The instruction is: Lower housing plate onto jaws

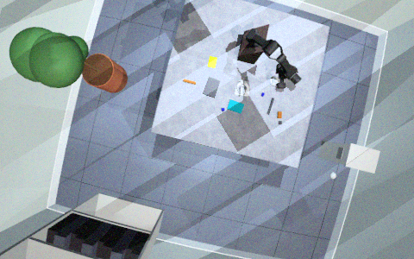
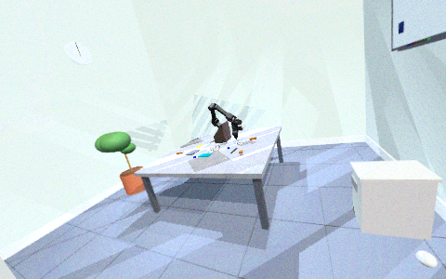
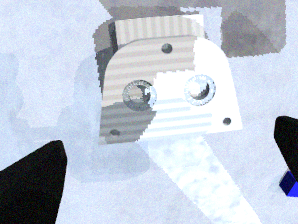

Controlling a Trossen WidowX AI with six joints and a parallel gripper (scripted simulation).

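The white housing plate (image 3: 172,112) (image 1: 274,80) (image 2: 239,143) has a rounded far edge, two large ringed holes and three small ones. In the wrist view it lies below my hand, in front of a pale block (image 3: 160,29). My gripper (image 3: 174,139) (image 1: 280,78) (image 2: 236,138) is open and empty, one black finger on each side of the plate's near edge, touching neither side. A separate white assembly (image 1: 242,89) (image 2: 215,148) stands away from the hand; it seems to be the one with the two jaws, but its stubs are too small to make out.
A small blue cube (image 3: 290,184) (image 1: 262,94) lies near one finger. A dark bar (image 1: 270,106) and an orange block (image 1: 279,115) lie beyond it. A teal block (image 1: 235,106), a grey slab (image 1: 211,87) and a yellow square (image 1: 212,62) are further off. A brown box (image 2: 222,133) stands by the arm.
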